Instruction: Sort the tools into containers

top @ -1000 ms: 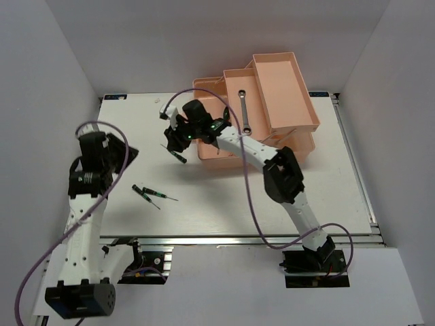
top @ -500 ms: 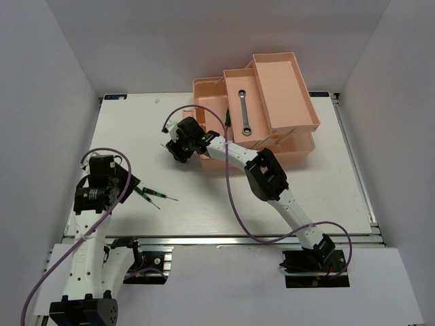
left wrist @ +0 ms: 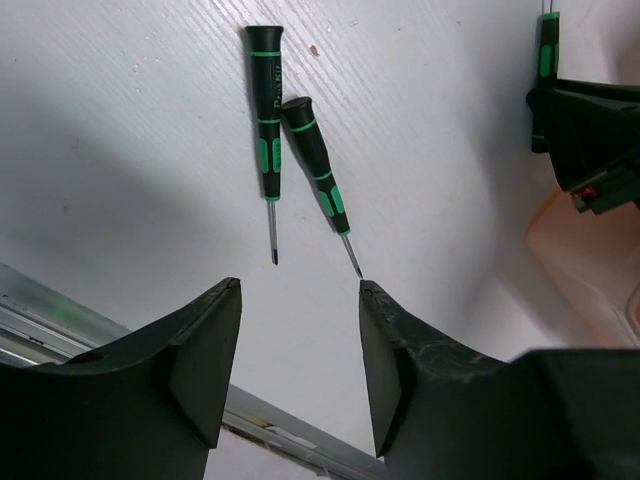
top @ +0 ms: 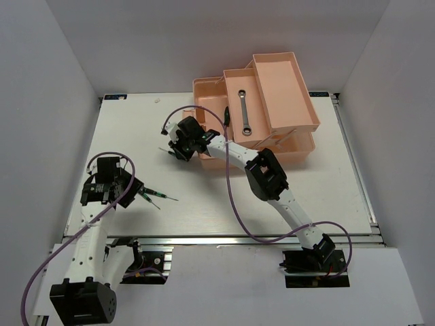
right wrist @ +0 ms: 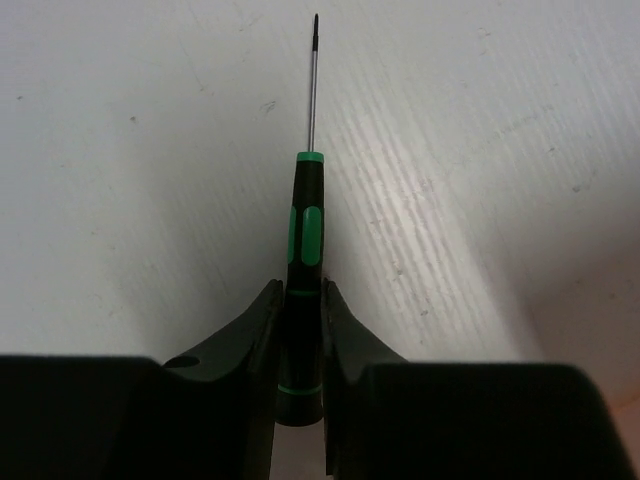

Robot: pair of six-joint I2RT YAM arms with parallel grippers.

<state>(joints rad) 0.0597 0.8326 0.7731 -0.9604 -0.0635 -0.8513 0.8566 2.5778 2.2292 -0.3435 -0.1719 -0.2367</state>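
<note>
Two screwdrivers with dark handles and green bands lie at an angle to each other on the white table (top: 155, 195), seen close in the left wrist view (left wrist: 265, 110) (left wrist: 320, 178). My left gripper (top: 132, 188) (left wrist: 300, 292) is open and empty, just short of their tips. My right gripper (top: 178, 146) (right wrist: 300, 295) is shut on a third screwdriver (right wrist: 305, 225) (left wrist: 545, 60) by its handle, low over the table left of the salmon-pink toolbox (top: 299, 139). The silver wrench (top: 243, 112) lies in the toolbox's middle tray (top: 231, 78).
The toolbox's trays are fanned open at the back right, the largest tray (top: 309, 95) at the far right. The right arm's purple cable (top: 234, 197) loops over the table's middle. The table's near metal rail (left wrist: 270, 425) is close behind my left fingers.
My left arm has swung in toward the two lying screwdrivers and lowered. My right gripper has come down to the table a little nearer and closed on the screwdriver lying there.
</note>
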